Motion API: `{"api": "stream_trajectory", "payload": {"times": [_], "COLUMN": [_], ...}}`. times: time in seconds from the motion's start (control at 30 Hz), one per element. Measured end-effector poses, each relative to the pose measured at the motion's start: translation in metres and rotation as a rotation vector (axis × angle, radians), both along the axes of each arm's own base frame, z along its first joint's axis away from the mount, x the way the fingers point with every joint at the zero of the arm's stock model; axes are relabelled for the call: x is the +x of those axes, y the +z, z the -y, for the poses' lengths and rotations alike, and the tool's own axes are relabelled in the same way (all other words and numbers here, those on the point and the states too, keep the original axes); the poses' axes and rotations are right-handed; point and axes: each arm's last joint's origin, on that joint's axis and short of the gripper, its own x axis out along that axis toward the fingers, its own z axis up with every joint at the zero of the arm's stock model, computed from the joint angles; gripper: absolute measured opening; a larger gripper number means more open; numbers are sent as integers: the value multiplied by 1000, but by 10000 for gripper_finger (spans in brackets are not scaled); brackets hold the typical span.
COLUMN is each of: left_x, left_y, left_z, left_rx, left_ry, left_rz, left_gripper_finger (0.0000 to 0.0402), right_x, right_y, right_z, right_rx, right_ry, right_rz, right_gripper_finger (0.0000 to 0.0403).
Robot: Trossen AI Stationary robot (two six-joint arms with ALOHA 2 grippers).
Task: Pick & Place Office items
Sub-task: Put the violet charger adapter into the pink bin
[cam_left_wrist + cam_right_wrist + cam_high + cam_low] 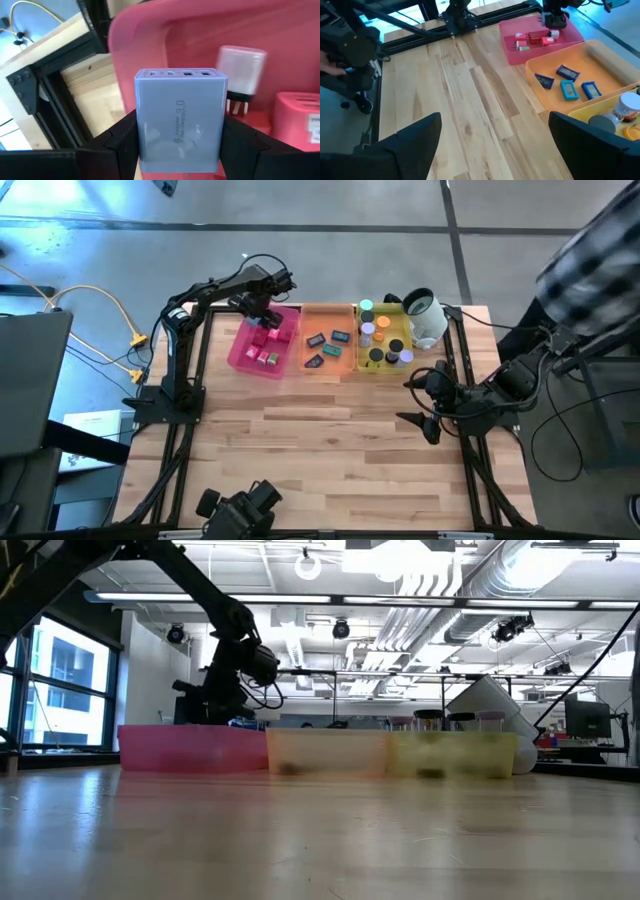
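Lavender charger block [181, 120] is sitting clamped in left tool [180, 137], hovering over pink tray [240, 352] at counter's far edge, probably clear of neighbouring blocks; lower gently before releasing. Right tool [492, 137] is idling wide.

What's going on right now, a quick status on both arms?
Left gripper shut on lavender charger block, above pink tray. Right gripper open, empty, waiting over bare table. Nothing in the way.

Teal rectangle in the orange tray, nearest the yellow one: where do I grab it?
Across its long edges, coming straight down: the teal rectangle lies flat on the orange tray floor, apart from its neighbours, so probably only the thin edges offer a grip.
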Motion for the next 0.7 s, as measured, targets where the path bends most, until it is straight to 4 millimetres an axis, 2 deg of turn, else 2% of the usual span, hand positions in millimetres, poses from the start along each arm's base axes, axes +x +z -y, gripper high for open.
{"api": "stream_trajectory", "payload": {"times": [0.13, 0.47, 0.7], "left_x": [3, 18, 27], "left_y": [-3, -32, -32], "left_z": [0, 5, 13], "left_rx": [4, -90, -109], "left_ry": [-5, -42, -94], "left_rz": [4, -30, -3], "left_gripper_finger": [199, 200, 243], "right_x": [0, 0, 0], "right_y": [0, 0, 0], "right_z": [0, -1, -1], "right_rx": [-3, 13, 17], "right_ry": [-11, 5, 20], "right_rz": [7, 3, -12], "right_gripper_finger": [357, 357, 357]}}
